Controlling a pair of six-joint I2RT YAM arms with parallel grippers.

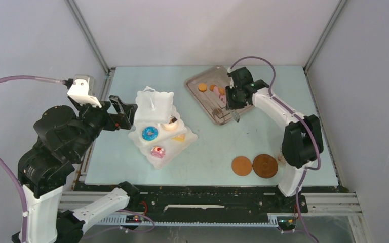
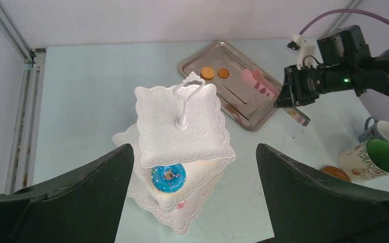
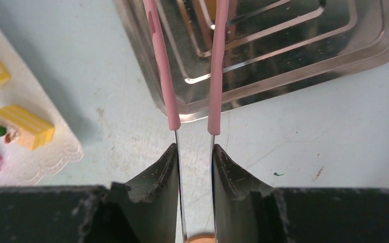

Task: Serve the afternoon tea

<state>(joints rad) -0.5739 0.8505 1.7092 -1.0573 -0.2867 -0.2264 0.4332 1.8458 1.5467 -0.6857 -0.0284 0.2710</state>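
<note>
The white three-tier stand (image 1: 154, 104) stands left of centre and carries a blue doughnut (image 1: 150, 133), a pink cake slice and a yellow cake slice (image 1: 179, 137). My left gripper (image 1: 124, 112) is open and empty just left of the stand; its wrist view looks down on the stand (image 2: 182, 131) and the blue doughnut (image 2: 168, 177). My right gripper (image 1: 231, 101) is shut on the pink tongs (image 3: 164, 76) over the near edge of the silver tray (image 1: 223, 115). Three orange biscuits (image 1: 202, 87) lie on the tray. Two brown coasters (image 1: 241, 165) lie at the front right.
The green-lined mug (image 2: 372, 159) and the small white cup (image 2: 382, 130) stand at the right by a coaster, mostly hidden behind the right arm in the top view. The stand's lowest tier (image 3: 55, 152) with cake slices lies left of the right gripper (image 3: 194, 147). Walls enclose the table.
</note>
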